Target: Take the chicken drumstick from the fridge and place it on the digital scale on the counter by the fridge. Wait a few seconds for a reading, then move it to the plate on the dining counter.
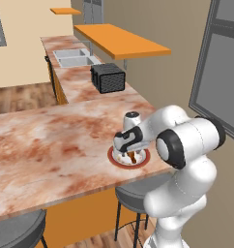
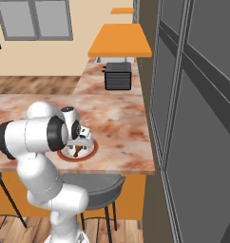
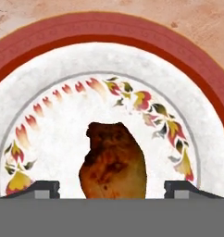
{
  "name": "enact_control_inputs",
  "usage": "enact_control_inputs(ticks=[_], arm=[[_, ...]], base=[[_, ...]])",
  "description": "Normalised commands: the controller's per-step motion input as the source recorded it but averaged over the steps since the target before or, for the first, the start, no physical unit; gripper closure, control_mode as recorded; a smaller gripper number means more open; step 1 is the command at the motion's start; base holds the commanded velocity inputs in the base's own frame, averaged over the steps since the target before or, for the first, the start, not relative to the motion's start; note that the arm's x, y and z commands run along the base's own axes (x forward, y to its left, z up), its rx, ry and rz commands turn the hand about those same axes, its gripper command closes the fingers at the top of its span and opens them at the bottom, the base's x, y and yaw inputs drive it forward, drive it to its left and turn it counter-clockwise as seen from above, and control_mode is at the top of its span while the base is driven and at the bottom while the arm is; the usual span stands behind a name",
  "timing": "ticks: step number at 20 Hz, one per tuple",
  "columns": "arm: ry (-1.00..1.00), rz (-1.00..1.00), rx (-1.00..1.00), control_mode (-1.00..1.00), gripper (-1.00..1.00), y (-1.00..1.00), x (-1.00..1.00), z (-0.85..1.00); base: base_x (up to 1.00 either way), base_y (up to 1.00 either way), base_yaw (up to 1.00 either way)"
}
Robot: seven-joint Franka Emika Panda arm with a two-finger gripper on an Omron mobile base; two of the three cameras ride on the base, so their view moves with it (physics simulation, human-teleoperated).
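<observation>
The orange-brown chicken drumstick (image 3: 114, 164) lies on the plate (image 3: 109, 32), which has a reddish-brown rim and a cream centre with a leaf pattern. The plate (image 1: 113, 158) sits near the front right edge of the dining counter (image 1: 51, 145). My gripper (image 3: 111, 189) hangs just over the plate, open. Its two fingertips (image 3: 46, 187) stand clear of the drumstick on either side. In the base views the hand covers much of the plate (image 2: 89, 153), and a bit of the drumstick (image 1: 132, 156) (image 2: 77, 150) shows under it. The digital scale is out of view.
A black toaster (image 1: 108, 77) and a sink (image 1: 73, 57) stand on the far counter under an orange shelf (image 1: 121, 41). Tall dark grey fronts (image 2: 197, 118) rise at the right. Stools (image 1: 133, 193) stand below the counter's front edge.
</observation>
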Motion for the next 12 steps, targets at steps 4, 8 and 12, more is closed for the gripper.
enact_control_inputs(ticks=[4, 8, 12], arm=[[-0.06, 0.00, 0.07, -1.00, -1.00, 0.00, -0.51, 0.72], [-0.17, 0.00, 0.12, -1.00, -1.00, -0.02, -0.73, 1.00], [-0.10, 0.00, 0.10, -1.00, -1.00, -0.08, -0.87, 1.00]], base=[[0.00, 0.00, 0.00], [0.00, 0.00, 0.00], [0.00, 0.00, 0.00]])
